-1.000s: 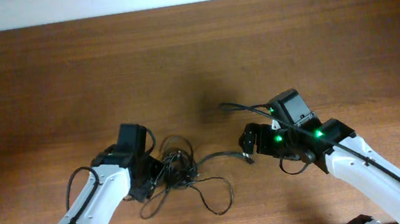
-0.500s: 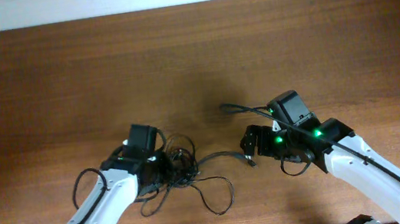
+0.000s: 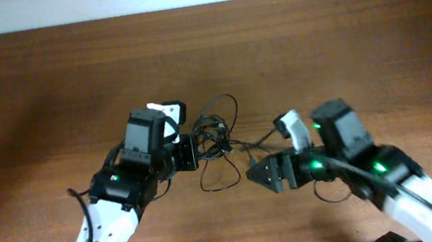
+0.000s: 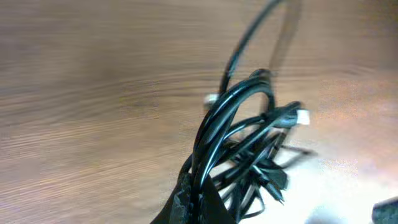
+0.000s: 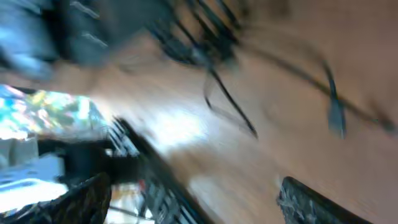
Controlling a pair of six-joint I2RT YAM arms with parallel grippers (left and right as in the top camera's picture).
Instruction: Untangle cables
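1. While the left tool (image 3: 187,152) pinches the cables (image 3: 216,131), bunched between both arms over the counter (image 3: 340,46), hold that knot steady
2. Bring the right tool (image 3: 263,173), spread and empty, onto one loose strand; draw it away gently

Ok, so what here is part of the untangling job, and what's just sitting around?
Job:
- cables, one knotted bunch
- left pincer, gripping the bunch
- right pincer, open, near a trailing end

Not the job:
- table
- arm wire, thicker, running along the left arm
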